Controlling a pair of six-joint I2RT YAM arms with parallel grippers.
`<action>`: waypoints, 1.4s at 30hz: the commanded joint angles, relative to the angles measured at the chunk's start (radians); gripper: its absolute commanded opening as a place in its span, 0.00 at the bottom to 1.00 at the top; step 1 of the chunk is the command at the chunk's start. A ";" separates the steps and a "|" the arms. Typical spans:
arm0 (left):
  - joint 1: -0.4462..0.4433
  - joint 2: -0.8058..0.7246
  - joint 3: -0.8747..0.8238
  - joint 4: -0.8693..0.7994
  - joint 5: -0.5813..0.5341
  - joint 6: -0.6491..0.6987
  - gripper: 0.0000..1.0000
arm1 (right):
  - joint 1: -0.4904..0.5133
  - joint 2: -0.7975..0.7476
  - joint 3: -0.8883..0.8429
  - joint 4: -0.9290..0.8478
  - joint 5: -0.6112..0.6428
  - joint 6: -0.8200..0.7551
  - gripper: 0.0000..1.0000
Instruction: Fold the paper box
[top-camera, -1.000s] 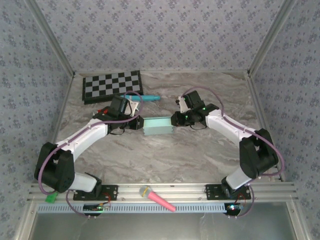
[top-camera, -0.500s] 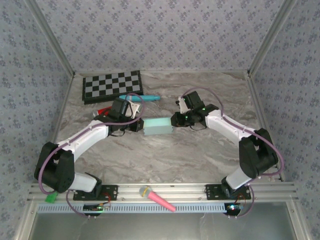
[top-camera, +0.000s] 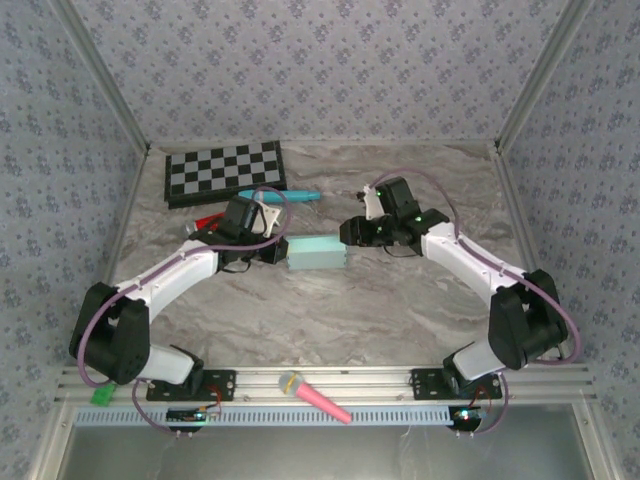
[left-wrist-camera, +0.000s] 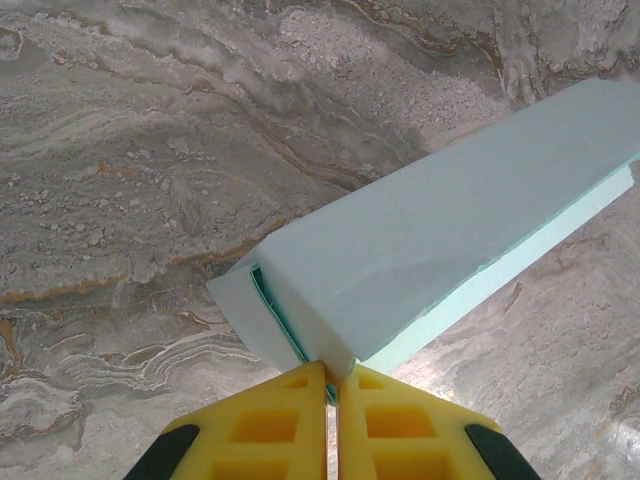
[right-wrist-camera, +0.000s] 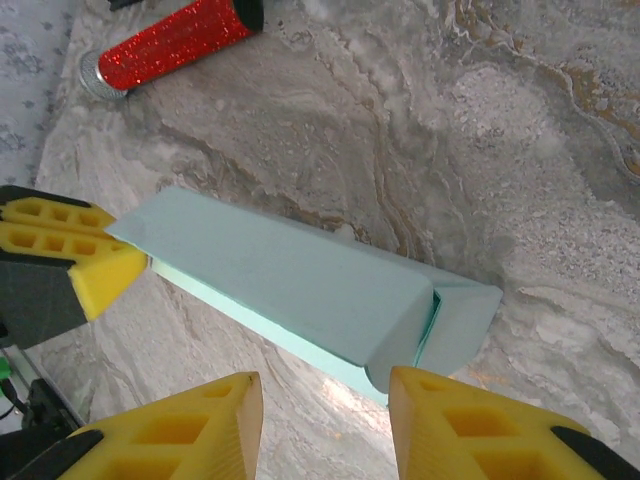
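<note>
one paper box (left-wrist-camera: 430, 220) in l fingers (left-wrist-camera: 270, 425)

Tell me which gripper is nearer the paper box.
Left. The left gripper is shut on one end of the paper box; the right gripper hangs open just short of the opposite end, not touching it.

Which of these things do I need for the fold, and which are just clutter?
For the job: paper box, left end effector pinching its end, right end effector open at the other.
Lying about: checkerboard, teal marker, red glitter tube, pink microphone.
</note>
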 joint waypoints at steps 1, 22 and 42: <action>-0.008 0.029 -0.020 -0.040 -0.016 0.017 0.10 | -0.011 0.012 0.029 0.013 -0.022 0.029 0.40; -0.008 0.043 -0.030 -0.040 -0.015 0.011 0.13 | 0.006 0.100 -0.030 -0.056 0.021 -0.003 0.34; -0.008 -0.135 -0.014 -0.027 0.080 0.061 0.47 | 0.005 0.126 -0.067 -0.019 0.008 0.025 0.32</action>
